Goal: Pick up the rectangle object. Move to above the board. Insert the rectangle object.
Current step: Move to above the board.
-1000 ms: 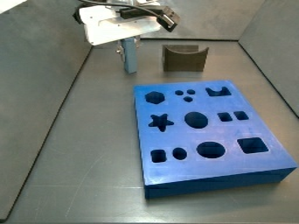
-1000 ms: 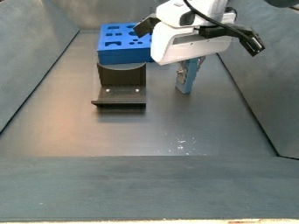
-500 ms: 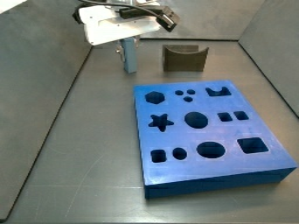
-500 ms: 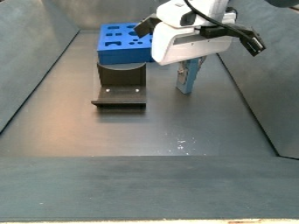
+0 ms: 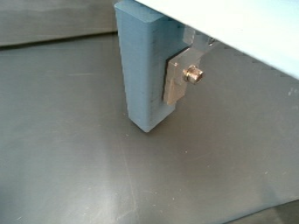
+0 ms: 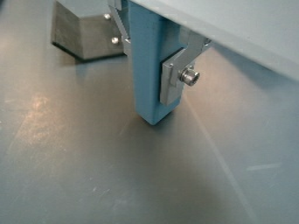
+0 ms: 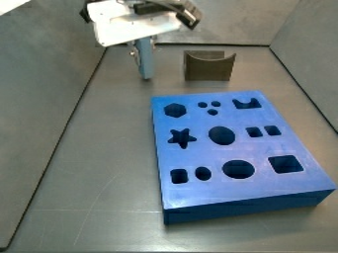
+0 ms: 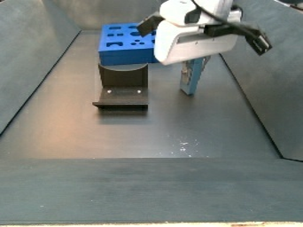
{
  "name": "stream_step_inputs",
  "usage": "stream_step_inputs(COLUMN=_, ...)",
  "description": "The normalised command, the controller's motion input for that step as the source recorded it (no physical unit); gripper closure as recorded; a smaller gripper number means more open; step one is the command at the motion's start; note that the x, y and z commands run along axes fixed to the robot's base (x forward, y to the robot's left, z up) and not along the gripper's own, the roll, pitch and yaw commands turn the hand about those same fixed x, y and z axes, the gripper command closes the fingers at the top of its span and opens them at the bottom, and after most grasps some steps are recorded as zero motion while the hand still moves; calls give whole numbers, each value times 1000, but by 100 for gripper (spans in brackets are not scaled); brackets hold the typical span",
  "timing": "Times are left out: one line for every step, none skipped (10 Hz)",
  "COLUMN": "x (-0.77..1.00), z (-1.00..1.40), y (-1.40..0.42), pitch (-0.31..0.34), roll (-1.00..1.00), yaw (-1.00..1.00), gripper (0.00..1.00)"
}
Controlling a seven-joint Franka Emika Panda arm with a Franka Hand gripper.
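I see the tool [image 7: 142, 61] clamped on the block [image 5: 142, 66], upright, lifted just off the surface [image 7: 93, 158]. Board [image 7: 238, 148] well apart, fixture [image 8: 120, 91] near.

pincer [image 6: 152, 66] | pointing down | plates clamped | hanging clear of floor

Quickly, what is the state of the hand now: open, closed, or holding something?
Hand: closed on the rectangle object, held upright just above the floor, away from the board.
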Motion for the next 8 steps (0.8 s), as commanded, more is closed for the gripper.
stream_step_inputs(x=-9, z=1000, y=-108, pitch=-41, roll=12, yaw=263, gripper=100)
stream_step_inputs(x=-10, z=1000, y=-106, pitch=-12, roll=19, yaw=199, gripper=100)
stream_step_inputs(x=-12, z=1000, y=-102, pitch=38, roll=37, yaw=124, gripper=100)
stream_step_inputs(x=-13, z=1000, y=-99, pitch=57, roll=52, yaw=95, gripper=100)
stream_step_inputs(x=-15, z=1000, y=-97, pitch=65, roll=68, yaw=79, gripper=100)
stream_step_inputs(x=-18, z=1000, y=-94, pitch=60, roll=89, yaw=73, gripper=100)
stream_step_inputs(x=-21, z=1000, y=-92, pitch=62, roll=104, yaw=73, gripper=100)
stream_step_inputs(x=-22, z=1000, y=-92, pitch=64, roll=119, yaw=73, gripper=100)
